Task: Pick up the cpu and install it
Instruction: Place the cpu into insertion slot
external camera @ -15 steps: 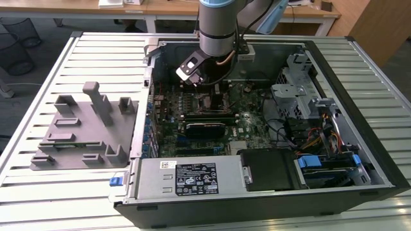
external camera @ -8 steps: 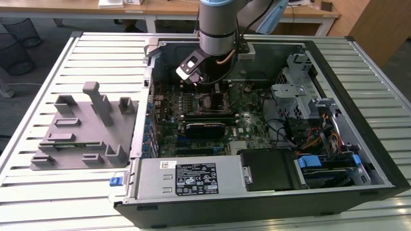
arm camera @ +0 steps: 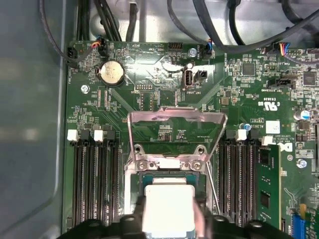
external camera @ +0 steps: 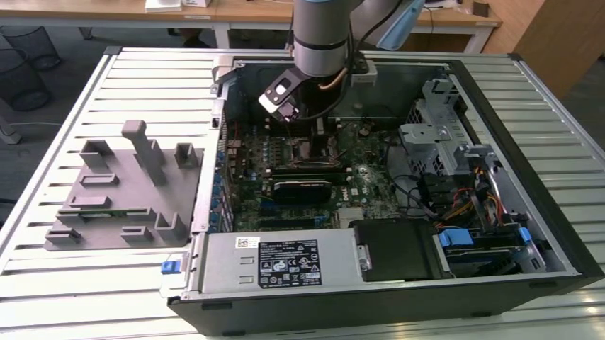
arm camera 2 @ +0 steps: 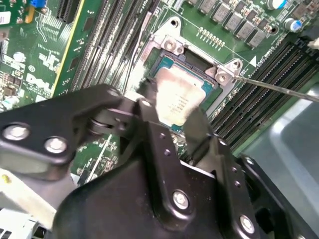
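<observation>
The cpu (arm camera 2: pixel 180 97) lies unheld below the gripper's open fingers, silvery top facing up in both wrist views. It lies directly over the socket (arm camera 2: pixel 169 63). Whether it already rests in the seat or is still just above it cannot be told.

The fingers (arm camera 2: pixel 199 132) do not grip the chip, and much of the socket's rim shows around it.

The load plate (arm camera: pixel 174 116) stands swung open behind the socket, and the thin lever (arm camera 2: pixel 279 88) is raised off to one side. Both look clear of the chip.

The step in hand looks like seating the chip. To do it well:
- Keep the chip flat and its edges parallel to the socket's frame.
- Settle it straight, with no sideways drag, since the contacts beneath bend easily.
- Let it settle into the seat under light force rather than pressing it in.
- Match the chip's notches to the frame.

The memory slots (arm camera: pixel 94 184) flank the socket on both sides, so the fingers have little room to spread.

In the exterior view the arm reaches down into the open case (external camera: pixel 529 92).
</observation>
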Robot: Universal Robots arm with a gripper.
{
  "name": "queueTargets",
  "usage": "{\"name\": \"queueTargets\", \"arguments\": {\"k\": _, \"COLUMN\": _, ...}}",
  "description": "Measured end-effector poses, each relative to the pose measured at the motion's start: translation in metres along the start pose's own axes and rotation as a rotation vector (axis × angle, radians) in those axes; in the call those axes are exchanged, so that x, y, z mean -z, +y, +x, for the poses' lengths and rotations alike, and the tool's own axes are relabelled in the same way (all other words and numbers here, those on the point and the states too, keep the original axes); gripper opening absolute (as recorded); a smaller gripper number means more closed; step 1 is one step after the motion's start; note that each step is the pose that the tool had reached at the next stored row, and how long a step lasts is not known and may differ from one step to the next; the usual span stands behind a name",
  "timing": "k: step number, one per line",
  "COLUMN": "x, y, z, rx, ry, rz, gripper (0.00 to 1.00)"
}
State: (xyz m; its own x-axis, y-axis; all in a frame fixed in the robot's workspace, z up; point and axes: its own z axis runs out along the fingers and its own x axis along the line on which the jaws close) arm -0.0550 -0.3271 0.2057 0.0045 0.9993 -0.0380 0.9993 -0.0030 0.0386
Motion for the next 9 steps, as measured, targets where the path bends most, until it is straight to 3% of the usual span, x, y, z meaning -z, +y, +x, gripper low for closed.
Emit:
{"name": "queueTargets", "arguments": {"k": 1, "x": 0.0010, "y": 0.0000, "z": 0.0000, "rx": 0.000, "ry": 0.0003, "rz": 0.0000, "gripper": 0.47}}
{"name": "queueTargets", "arguments": {"k": 3, "x": 0.0032, "y": 0.0002, "z": -0.0001, "rx": 0.000, "ry": 0.0035, "rz": 0.0000, "gripper": 0.35}}
{"name": "queueTargets", "arguments": {"k": 4, "x": 0.0043, "y": 0.0002, "z": -0.0002, "rx": 0.000, "ry": 0.0057, "rz": -0.0001, "gripper": 0.35}}
{"name": "queueTargets", "arguments": {"k": 9, "x": 0.0098, "y": 0.0004, "z": -0.0004, "rx": -0.001, "ry": 0.0156, "rz": 0.0000, "gripper": 0.12}}
